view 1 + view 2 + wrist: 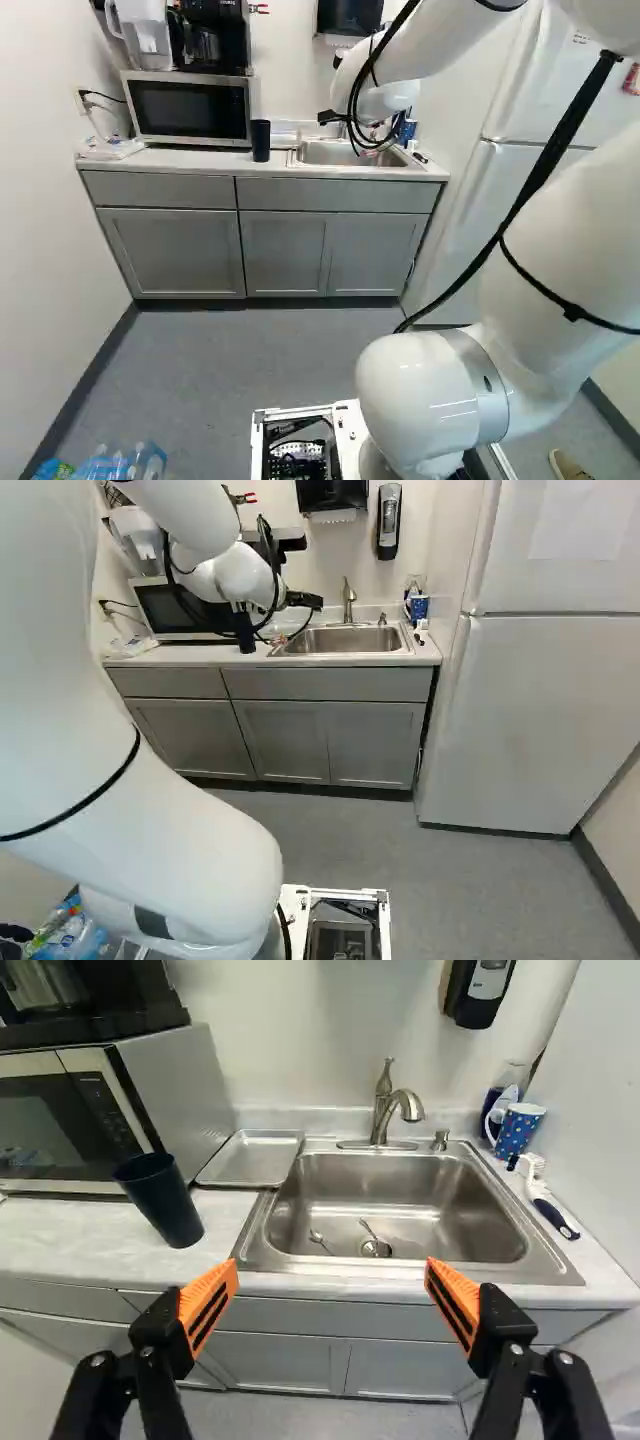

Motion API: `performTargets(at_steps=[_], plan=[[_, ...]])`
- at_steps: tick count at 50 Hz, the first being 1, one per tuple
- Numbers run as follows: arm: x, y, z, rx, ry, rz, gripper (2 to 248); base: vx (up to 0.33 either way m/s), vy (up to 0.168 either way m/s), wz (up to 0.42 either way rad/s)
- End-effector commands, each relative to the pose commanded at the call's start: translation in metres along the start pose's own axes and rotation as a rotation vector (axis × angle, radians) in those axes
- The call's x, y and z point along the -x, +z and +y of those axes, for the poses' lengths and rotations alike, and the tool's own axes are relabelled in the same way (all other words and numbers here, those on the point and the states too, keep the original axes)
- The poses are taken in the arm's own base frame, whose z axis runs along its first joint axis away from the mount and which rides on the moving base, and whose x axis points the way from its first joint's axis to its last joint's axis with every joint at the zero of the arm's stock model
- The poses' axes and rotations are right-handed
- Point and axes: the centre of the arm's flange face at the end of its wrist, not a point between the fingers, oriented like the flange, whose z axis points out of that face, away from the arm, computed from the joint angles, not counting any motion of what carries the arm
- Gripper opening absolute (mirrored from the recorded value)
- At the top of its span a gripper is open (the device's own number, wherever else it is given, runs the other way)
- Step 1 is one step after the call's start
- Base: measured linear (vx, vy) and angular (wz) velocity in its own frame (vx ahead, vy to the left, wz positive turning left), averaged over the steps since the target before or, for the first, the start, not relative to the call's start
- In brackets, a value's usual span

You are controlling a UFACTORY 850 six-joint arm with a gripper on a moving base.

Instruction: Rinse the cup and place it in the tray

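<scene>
Wrist view: pincer (303,600) spread wide open; dark cup (162,1202) just beside tray (254,1159).

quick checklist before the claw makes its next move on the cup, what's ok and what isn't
1. Black claw with orange pads open and free to grip: ok, nothing between the pads.
2. Tall, dark, tapered cup upright on the pale counter: ok.
3. Shallow, rectangular silver metal tray free to take the cup: ok, nothing on it.
4. Stainless steel sink free of items: not ok, two small metal utensils lie in it.
5. Curved metal faucet already running for the rinse: not ok, no stream shows.
6. Cup clean inside: cannot tell, its inside is too dark.
</scene>
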Motion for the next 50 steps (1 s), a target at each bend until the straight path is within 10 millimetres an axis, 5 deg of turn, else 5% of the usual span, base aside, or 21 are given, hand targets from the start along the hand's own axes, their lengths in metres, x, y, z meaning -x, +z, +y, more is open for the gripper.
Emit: performTargets(at_steps=[50], plan=[[-0.045,-0.004,0.0,0.0,0.0,0.022,247,0.0,0.0,0.0]])
